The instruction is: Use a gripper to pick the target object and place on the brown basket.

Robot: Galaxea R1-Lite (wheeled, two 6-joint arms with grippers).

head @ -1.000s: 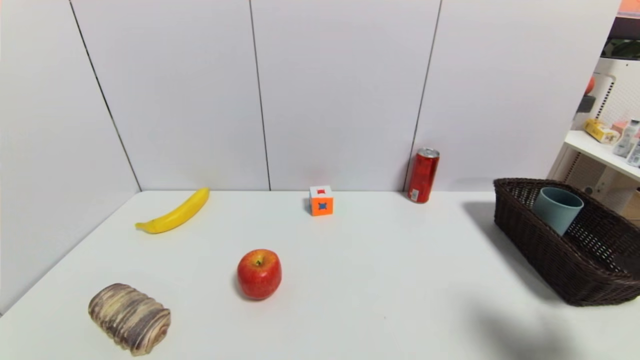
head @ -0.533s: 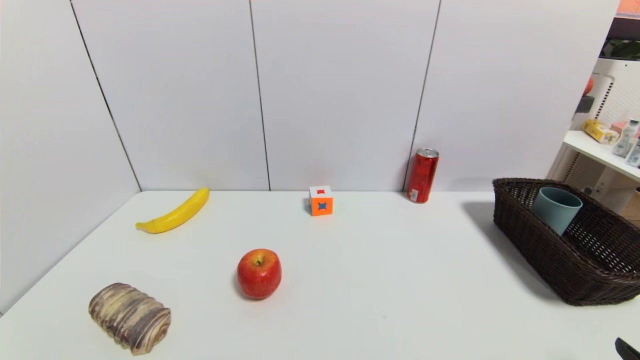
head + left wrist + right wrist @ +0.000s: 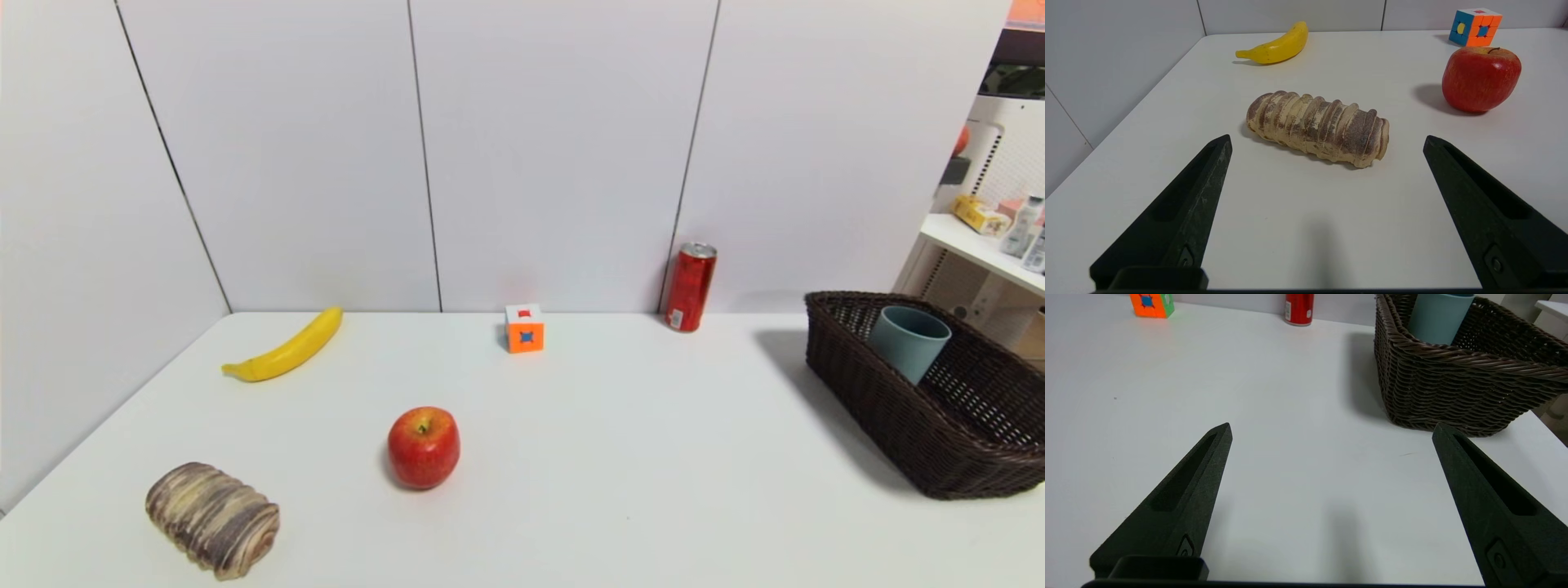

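Observation:
The pale blue-grey cup [image 3: 909, 341] lies tilted inside the brown wicker basket [image 3: 865, 392] at the table's right edge. It also shows in the right wrist view [image 3: 1438, 317], leaning in the basket [image 3: 1453, 388]. My right gripper [image 3: 1331, 430] is open and empty, low over bare table in front of the basket. My left gripper [image 3: 1327, 141] is open and empty, low over the table just before the bread loaf. Neither gripper shows in the head view.
A bread loaf [image 3: 212, 518] lies at the front left, a red apple [image 3: 423, 447] mid-left, a banana [image 3: 286, 347] at the back left. A colour cube [image 3: 524, 327] and a red soda can [image 3: 691, 286] stand by the back wall. Shelves stand beyond the basket.
The right arm's shadow on the front right of the table has gone. A black tip that showed at the bottom right corner half a second ago has left the head view.

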